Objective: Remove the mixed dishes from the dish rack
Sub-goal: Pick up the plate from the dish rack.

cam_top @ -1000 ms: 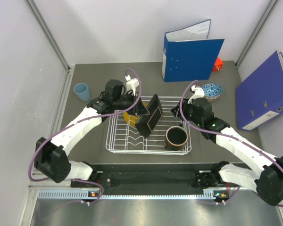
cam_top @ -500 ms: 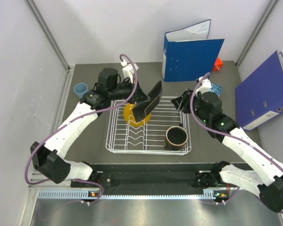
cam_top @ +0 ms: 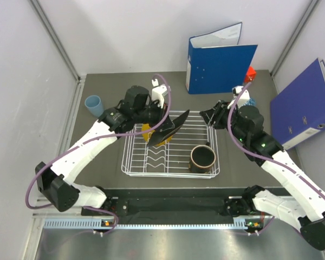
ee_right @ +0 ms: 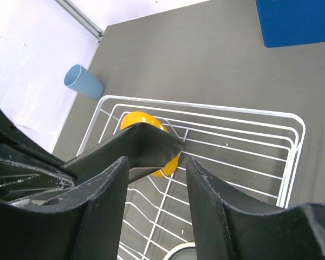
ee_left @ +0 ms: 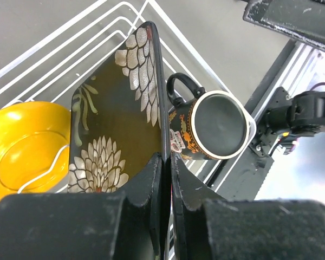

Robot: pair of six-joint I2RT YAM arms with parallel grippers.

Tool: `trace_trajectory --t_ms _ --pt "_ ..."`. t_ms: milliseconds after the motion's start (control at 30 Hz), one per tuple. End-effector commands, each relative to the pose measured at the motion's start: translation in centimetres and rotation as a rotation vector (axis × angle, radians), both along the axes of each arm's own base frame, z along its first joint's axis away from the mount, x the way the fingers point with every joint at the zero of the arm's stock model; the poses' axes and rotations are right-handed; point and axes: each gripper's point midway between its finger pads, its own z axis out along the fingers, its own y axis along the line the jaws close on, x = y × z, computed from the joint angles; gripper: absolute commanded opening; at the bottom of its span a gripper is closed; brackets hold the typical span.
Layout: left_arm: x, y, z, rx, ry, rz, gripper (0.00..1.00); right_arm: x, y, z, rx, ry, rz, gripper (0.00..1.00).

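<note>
Flatter now, black plate (cam_top: 167, 130) clamped in left hand (ee_left: 165, 158) (above rack (cam_top: 170, 175)).

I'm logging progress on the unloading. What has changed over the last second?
The left gripper, jaws shut on the black square plate throughout, raised it from near upright in the dish rack and tipped it flatter above the rack's far side. The right gripper, open, turned toward the rack. The dark brown mug and yellow dish stayed in the rack, the light blue cup outside it.

The right arm (cam_top: 262, 145) hides most of the speckled bowl (cam_top: 247, 99); the black plate (cam_top: 168, 130) half-covers the yellow dish (cam_top: 145, 129).
</note>
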Motion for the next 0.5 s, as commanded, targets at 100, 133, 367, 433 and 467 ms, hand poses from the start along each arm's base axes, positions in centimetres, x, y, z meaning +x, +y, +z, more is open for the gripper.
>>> trace_trajectory --t_ms 100,133,367,433,467 --pt "0.1 0.2 6.5 -0.017 -0.293 0.059 0.00 0.0 0.3 1.7 0.029 -0.030 0.003 0.47" --pt "0.1 0.2 6.3 0.022 -0.320 0.096 0.00 0.0 0.2 1.7 0.031 -0.025 -0.001 0.47" --pt "0.1 0.3 3.5 0.297 -0.477 0.195 0.00 0.5 0.0 1.8 0.025 0.005 -0.030 0.47" --pt "-0.3 -0.1 2.7 0.344 -0.501 0.206 0.00 0.5 -0.2 2.1 0.024 0.009 -0.045 0.47" --pt "0.1 0.4 2.3 0.398 -0.538 0.224 0.00 0.6 -0.2 2.2 0.024 0.010 -0.050 0.48"
